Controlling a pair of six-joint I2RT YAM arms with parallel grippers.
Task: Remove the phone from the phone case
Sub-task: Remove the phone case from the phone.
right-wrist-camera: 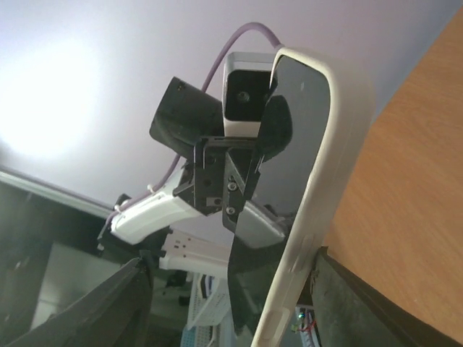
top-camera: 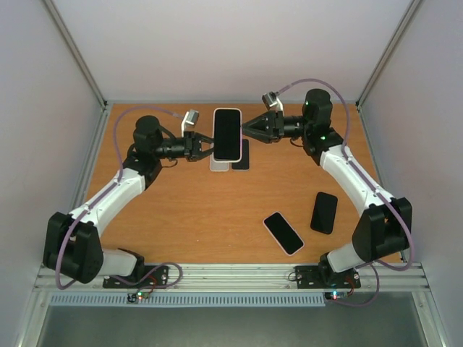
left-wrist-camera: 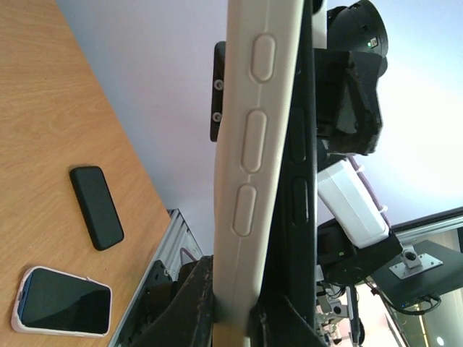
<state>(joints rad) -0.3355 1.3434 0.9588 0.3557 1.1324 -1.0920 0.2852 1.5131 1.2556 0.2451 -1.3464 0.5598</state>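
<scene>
Top external is showing the phone [top-camera: 227, 136] in its case [left-wrist-camera: 253, 144] hanging over the table's [top-camera: 202, 210] far side, left gripper [top-camera: 208, 147] clamping its long edge, right gripper's [top-camera: 244, 129] jaws standing apart; I'm guessing you're peeling a bendy corner off stiff, slick glass.

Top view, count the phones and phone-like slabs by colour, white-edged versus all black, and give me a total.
White-edged: 3, the held phone, the white phone on the table, the white slab partly hidden under the held one.
All black: 2, the black phone, the black slab beside the white slab.
Total: 5
</scene>
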